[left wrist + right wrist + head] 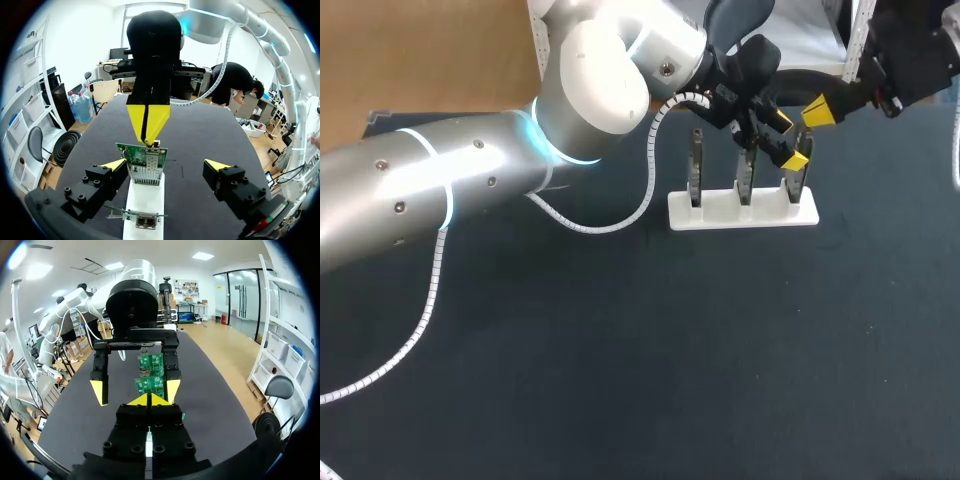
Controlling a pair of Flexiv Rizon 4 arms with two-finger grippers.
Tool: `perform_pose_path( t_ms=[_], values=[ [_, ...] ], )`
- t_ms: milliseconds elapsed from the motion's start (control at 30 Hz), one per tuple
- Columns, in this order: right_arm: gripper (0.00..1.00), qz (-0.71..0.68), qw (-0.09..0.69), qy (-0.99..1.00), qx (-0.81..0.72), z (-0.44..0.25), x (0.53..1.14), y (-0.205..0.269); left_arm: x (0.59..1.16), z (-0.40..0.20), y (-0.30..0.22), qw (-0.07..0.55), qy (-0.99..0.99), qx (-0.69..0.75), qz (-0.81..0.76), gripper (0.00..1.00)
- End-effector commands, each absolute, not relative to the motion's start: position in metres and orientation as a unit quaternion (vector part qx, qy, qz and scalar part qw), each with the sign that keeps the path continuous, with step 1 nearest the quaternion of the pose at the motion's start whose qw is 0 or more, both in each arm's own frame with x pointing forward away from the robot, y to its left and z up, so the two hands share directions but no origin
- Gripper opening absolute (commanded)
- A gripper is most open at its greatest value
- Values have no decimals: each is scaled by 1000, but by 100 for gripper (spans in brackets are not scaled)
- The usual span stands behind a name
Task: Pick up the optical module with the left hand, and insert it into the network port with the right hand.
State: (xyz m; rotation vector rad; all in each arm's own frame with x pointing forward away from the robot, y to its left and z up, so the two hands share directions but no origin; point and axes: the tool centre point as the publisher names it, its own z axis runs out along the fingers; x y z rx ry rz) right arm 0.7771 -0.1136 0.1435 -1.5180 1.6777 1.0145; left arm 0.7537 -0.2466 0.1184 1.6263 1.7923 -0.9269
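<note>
Dark matting covers the table (620,380), where a white stand (740,212) holds three circuit boards upright in a row. My left arm sweeps in from the left side, and my left gripper (786,140) hangs over the stand's right end. Its yellow-tipped fingers (114,164) are spread wide, one on each side of a green circuit board (142,152), touching nothing and gripping nothing.

My right arm enters from the far right corner. In the left wrist view my right gripper (147,125) points straight down at that board's upper edge, its two yellow tips pressed together with only a thin slit between them.

Just under those tips, at the top of the board, sits a small silver piece (156,145) that I take for the optical module. It is above the ribbed metal network port (146,175). I cannot tell whether the tips actually pinch it.

From the right wrist camera, my right gripper's closed tips (149,400) sit directly in front of the green boards (150,385), which are framed by the left gripper's open fingers (98,392). A second board (145,218) stands nearer the left wrist on the same stand.
</note>
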Motion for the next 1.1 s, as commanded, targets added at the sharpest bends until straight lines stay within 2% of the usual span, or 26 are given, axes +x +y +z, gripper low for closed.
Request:
perform_pose_path(
  t_ms=[33,1100],
  values=[
    [0,385,332,636,-580,148,779,-115,752,119,-246,272,667,603,-342,100],
    [0,330,404,629,-576,194,792,-126,776,180,-241,368,635,602,-314,100]
  ],
)
